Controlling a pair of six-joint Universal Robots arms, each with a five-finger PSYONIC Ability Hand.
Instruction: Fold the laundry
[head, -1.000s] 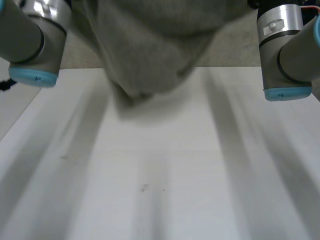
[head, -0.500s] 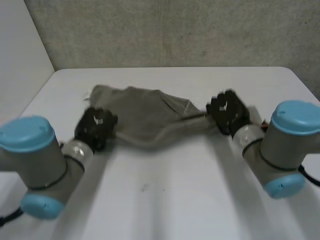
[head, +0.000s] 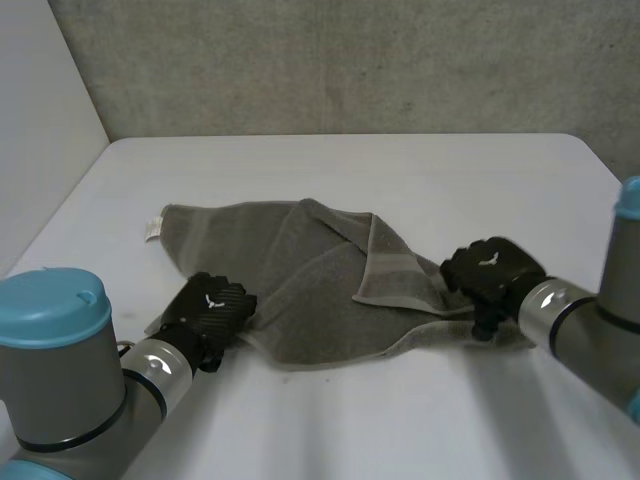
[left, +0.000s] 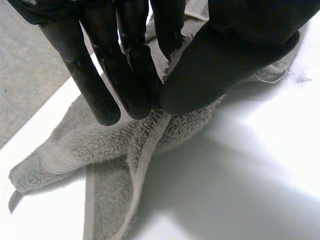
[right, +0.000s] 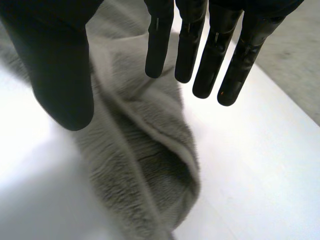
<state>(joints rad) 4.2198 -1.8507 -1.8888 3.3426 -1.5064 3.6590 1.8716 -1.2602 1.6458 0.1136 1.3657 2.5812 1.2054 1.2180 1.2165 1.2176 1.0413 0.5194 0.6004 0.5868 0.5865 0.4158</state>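
From the head view, a grey towel (head: 320, 290) lies rumpled on the white worktop (head: 400, 180), spread across the middle, with one flap folded back over itself near the centre and a small white tag (head: 152, 228) at its far left corner. The left hand (head: 212, 312) sits on the towel's near left edge, at the end of the left arm (head: 60, 380). The right hand (head: 492, 272) rests at the towel's right end, where the cloth narrows to a bunched strip, with the right arm (head: 590, 330) reaching in from the side. In the left wrist view, the fingers (left: 127, 75) and thumb (left: 220, 55) are pressed together, pinching the towel (left: 100, 145) at its hem (left: 150, 145), which runs out from between them. The rest of the cloth lies below on the worktop (left: 260, 150). In the right wrist view, the fingers (right: 190, 45) are straight and spread a little, with the thumb (right: 60, 65) held well apart from them. A rolled fold of towel (right: 145, 165) lies under the gap between thumb and fingers and nothing is pinched, and bare worktop (right: 250, 165) lies beside the fold.
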